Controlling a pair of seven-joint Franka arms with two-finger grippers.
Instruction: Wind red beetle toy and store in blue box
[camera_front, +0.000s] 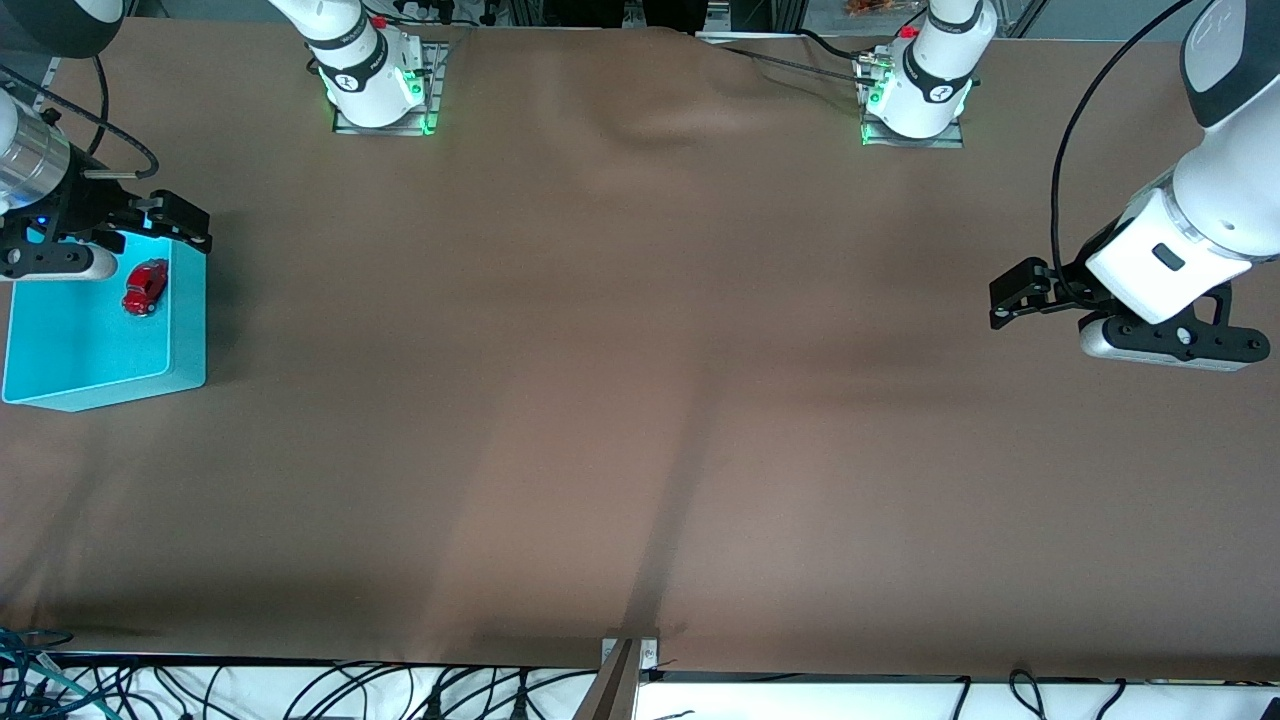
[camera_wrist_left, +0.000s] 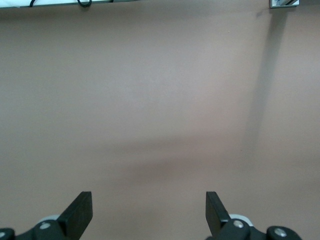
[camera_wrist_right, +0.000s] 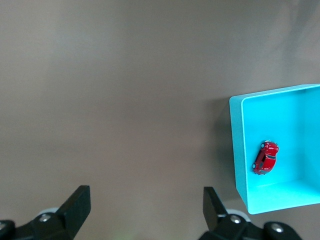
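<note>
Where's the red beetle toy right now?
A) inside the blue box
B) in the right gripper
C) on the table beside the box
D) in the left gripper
A: the red beetle toy lies on the floor of the blue box, with both grippers open and empty.

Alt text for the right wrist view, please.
A red toy car lies inside a blue box standing on a brown table. The right tool hangs open and empty over bare table beside the box.
</note>
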